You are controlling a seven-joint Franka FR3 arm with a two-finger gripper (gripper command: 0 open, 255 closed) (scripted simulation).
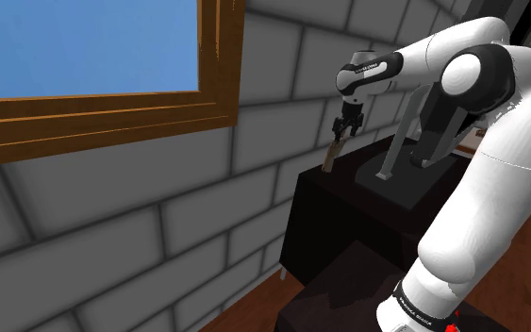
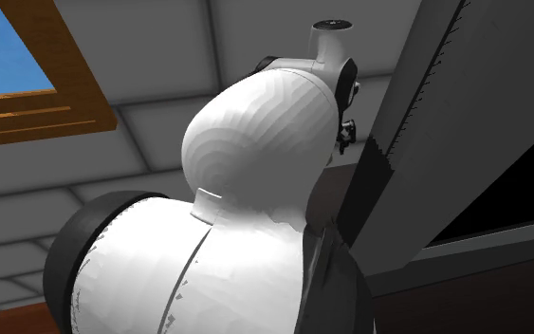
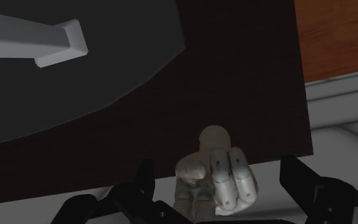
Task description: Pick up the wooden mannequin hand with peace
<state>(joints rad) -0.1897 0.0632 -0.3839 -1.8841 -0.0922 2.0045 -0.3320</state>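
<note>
The mannequin hand (image 1: 331, 157), pale tan with jointed fingers, stands upright at the edge of a dark cabinet top (image 1: 348, 203), close to the wall. My black gripper (image 1: 346, 130) hangs just above it, pointing down. In the wrist view the mannequin hand (image 3: 217, 181) sits between my two fingers, its two raised fingers pointing up at the camera. My gripper (image 3: 219, 172) is open: the left finger (image 3: 143, 181) and the right finger (image 3: 298, 178) stand well apart with a gap to the hand on each side.
A dark grey stand base (image 3: 75, 70) with a grey post (image 3: 37, 41) takes up the cabinet top beside the hand. A grey block wall (image 1: 159, 217) with a wood-framed window (image 1: 103, 108) runs close along the cabinet. Below lies a wooden floor (image 3: 336, 32).
</note>
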